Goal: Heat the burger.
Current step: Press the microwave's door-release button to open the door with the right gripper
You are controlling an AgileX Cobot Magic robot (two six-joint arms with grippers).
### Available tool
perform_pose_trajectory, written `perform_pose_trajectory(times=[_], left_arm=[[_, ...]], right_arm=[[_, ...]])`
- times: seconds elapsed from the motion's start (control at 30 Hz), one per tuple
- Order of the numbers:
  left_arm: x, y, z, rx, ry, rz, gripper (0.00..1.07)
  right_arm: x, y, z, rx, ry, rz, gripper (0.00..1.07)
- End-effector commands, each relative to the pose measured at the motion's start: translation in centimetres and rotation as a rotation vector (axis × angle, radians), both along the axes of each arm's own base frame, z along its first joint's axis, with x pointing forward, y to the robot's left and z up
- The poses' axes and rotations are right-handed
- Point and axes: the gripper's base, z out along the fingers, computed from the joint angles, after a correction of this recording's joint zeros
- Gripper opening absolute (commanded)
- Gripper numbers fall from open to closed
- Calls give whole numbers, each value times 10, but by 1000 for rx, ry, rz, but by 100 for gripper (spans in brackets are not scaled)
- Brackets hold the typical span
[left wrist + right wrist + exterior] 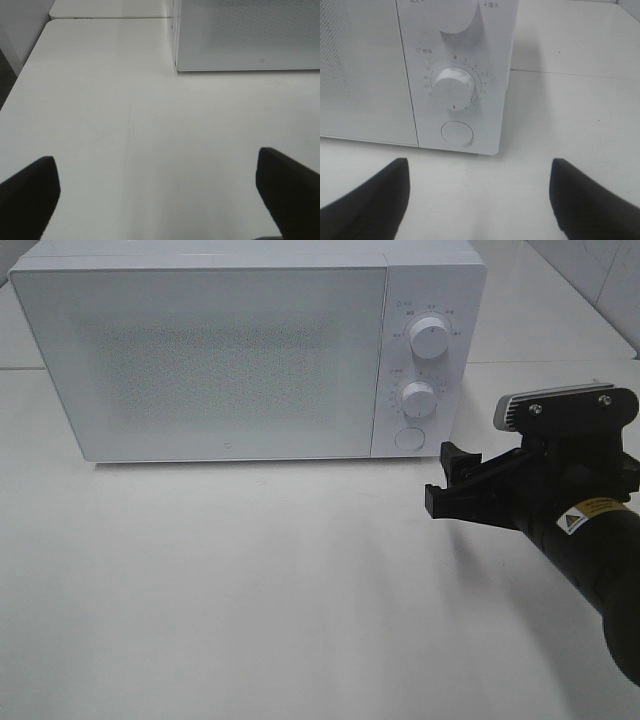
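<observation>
The burger is out of view in every frame. A white microwave (220,350) stands at the back of the white table with its door shut; nothing shows through its frosted window. My right gripper (445,478) hovers open and empty just in front of the control panel, right of the round door button (408,438). In the right wrist view the right gripper (480,167) faces that button (457,134) and the timer knob (454,87). My left gripper (155,165) is open over bare table, short of the microwave's left front corner (177,67).
The panel carries an upper knob (430,337) and a lower knob (418,398). The table (250,580) stretches white in front of the microwave. Its left edge (25,85) shows in the left wrist view, with a seam to a second table behind.
</observation>
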Motion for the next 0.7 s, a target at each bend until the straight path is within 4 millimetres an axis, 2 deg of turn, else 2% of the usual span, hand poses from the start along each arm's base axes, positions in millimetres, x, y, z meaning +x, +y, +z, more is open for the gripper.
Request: perform_pose_trajectory(times=[0.03, 0.23, 0.4, 0.43, 0.5, 0.53, 0.57, 0.63, 0.67, 0.7], left_arm=[[-2, -1, 0, -7, -26, -1, 100], [-2, -1, 0, -7, -26, -1, 100], [-2, -1, 0, -7, -26, -1, 100], [-2, -1, 0, -7, -26, -1, 100], [-2, -1, 0, -7, -26, -1, 100], [-2, -1, 0, -7, -26, -1, 100], [-2, -1, 0, -7, -26, -1, 100], [-2, -1, 0, -7, -26, -1, 100], [-2, -1, 0, -7, -26, -1, 100], [-2, -1, 0, -7, -26, -1, 100]], right_arm=[[-3, 3, -4, -14, -9, -24, 75], [-4, 4, -7, 26, 2, -33, 75], [-4, 4, -6, 174, 10, -79, 75], [-4, 4, -6, 282, 20, -111, 75], [-4, 4, -6, 327, 24, -126, 75], [-4, 4, -7, 446, 34, -164, 74], [-4, 4, -7, 446, 34, -164, 74], [-4, 3, -8, 630, 56, -234, 70], [-4, 3, -8, 630, 56, -234, 70], [-5, 3, -9, 770, 83, -283, 66]])
